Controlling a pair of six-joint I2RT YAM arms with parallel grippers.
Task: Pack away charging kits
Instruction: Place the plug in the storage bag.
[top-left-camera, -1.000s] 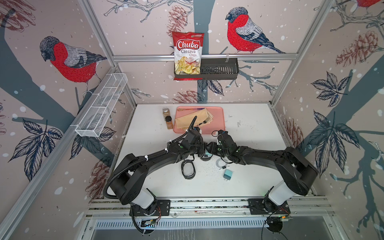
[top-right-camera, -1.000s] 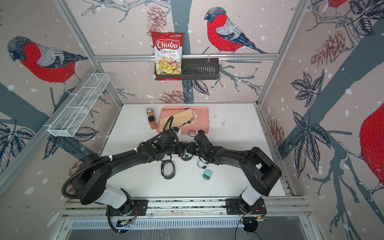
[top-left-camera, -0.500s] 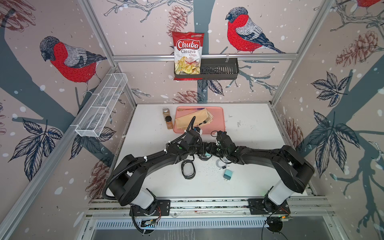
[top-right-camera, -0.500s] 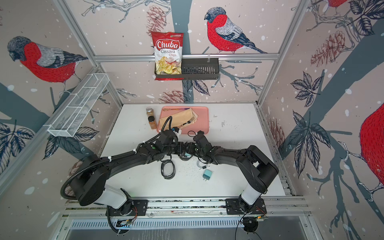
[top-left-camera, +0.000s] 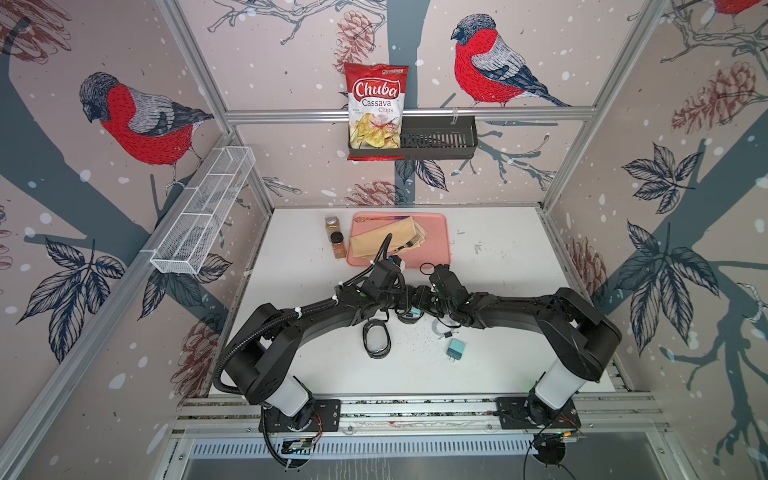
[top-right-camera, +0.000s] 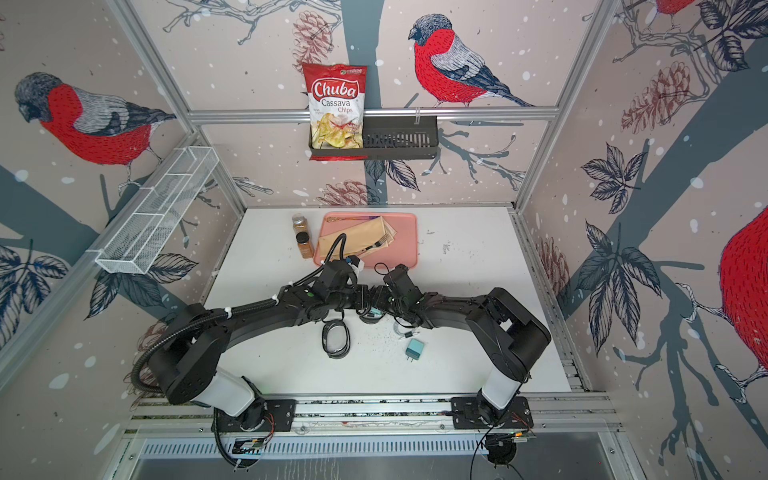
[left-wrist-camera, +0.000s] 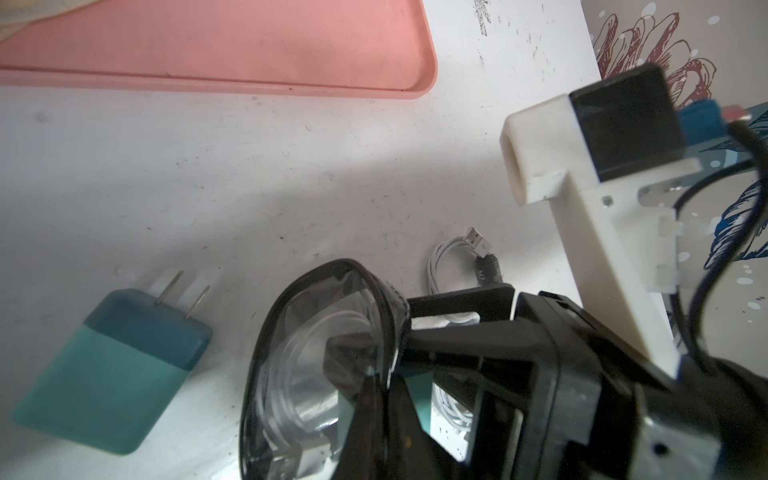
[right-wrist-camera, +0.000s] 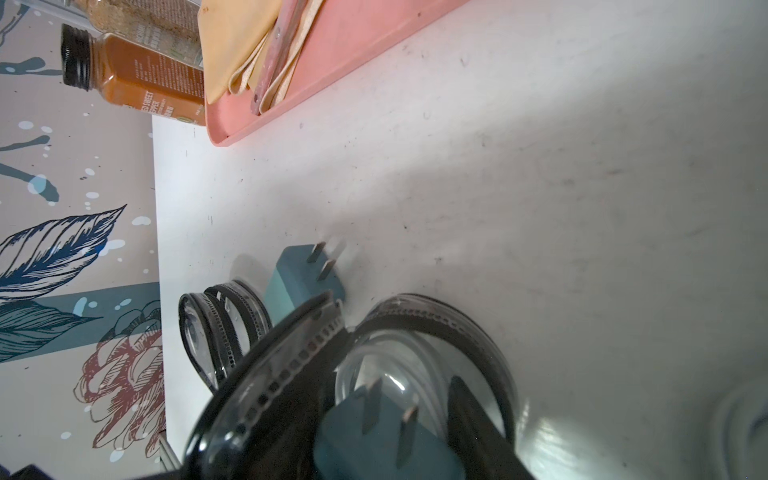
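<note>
Mid-desk, the left claw is pinching the case lid open. The right claw, half-parted, is placing a teal plug adapter inside; I cannot tell whether it is gripping. Next: withdraw, shut the lid.

I'm counting three teal plug adapters with prongs: one lying lower right of centre in a top view, two showing mid-frame and bottom in the right wrist view. Also showing are two black oval clear-lidded cases, two coiled white cables, two brown spice jars and one rectangular pink tray.
</note>
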